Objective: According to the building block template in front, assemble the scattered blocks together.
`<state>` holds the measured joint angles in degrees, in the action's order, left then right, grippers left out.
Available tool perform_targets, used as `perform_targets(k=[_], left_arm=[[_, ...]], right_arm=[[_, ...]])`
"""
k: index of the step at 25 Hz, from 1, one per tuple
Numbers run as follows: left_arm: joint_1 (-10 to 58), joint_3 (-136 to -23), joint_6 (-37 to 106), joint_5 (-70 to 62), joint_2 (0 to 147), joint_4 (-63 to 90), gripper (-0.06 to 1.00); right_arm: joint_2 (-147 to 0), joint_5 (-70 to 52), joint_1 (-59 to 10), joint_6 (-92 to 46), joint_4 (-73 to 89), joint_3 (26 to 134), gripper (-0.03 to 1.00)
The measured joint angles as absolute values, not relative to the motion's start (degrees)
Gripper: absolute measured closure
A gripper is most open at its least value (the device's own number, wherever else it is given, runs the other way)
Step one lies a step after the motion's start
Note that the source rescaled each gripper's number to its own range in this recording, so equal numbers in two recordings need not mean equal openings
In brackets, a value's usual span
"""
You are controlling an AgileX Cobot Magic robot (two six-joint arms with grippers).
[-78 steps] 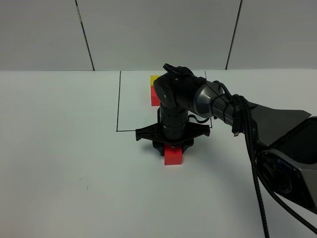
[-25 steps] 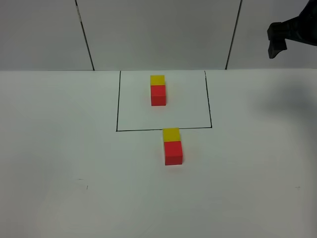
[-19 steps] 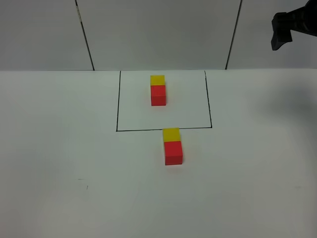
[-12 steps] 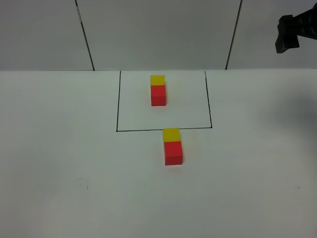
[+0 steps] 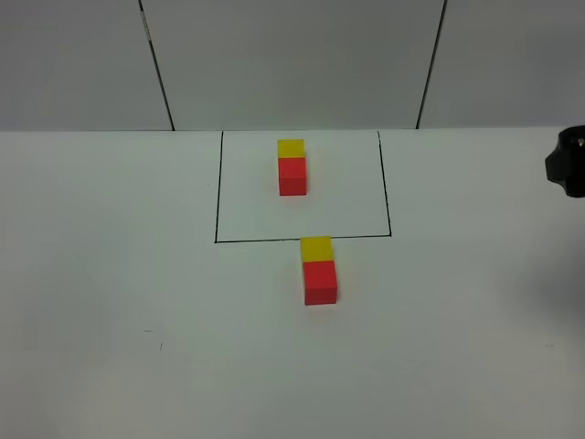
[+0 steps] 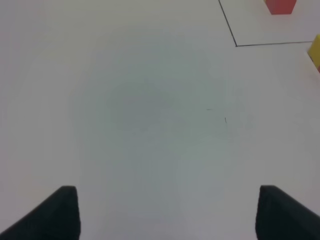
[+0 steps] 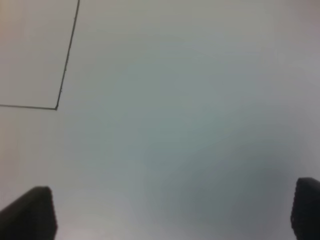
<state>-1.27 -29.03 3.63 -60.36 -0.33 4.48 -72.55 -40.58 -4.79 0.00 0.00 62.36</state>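
Since the scattered blocks (image 5: 318, 268) are sitting joined just outside the black line, yellow cube behind red, both arms are hanging apart from them: left gripper (image 6: 167, 212) and right gripper (image 7: 172, 210) are showing widely parted, empty fingertips. Farther back, the building block template (image 5: 292, 166) is lying inside the black-line rectangle (image 5: 218, 197). Finishing well probably means checking alignment before any nudging.

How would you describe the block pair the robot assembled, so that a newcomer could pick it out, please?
Find the black-line rectangle drawn on the white table. Just outside its near edge lies the assembled pair, yellow cube touching the line, red cube nearer the camera. Unlike the template pair, it sits outside the frame.
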Motion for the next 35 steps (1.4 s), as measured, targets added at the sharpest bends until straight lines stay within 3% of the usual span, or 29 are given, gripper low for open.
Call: perform_targets(k=[15,30,35], left_arm=[[-1.27,-29.03,3.63,-60.36,-0.33,4.48,0.27],[-1.27,-29.03,3.63,-60.36,-0.33,4.48,0.27],[-1.27,-29.03,3.63,-60.36,-0.33,4.48,0.27]], right_arm=[[-38.09,-40.0,-4.79,0.0,-0.3,35.45,0.05],[-4.98,-58.22,-4.79,3.91,-0.47,29.97,0.05],[-0.64,-60.76,-4.79,4.09,-0.47,29.86,0.05]])
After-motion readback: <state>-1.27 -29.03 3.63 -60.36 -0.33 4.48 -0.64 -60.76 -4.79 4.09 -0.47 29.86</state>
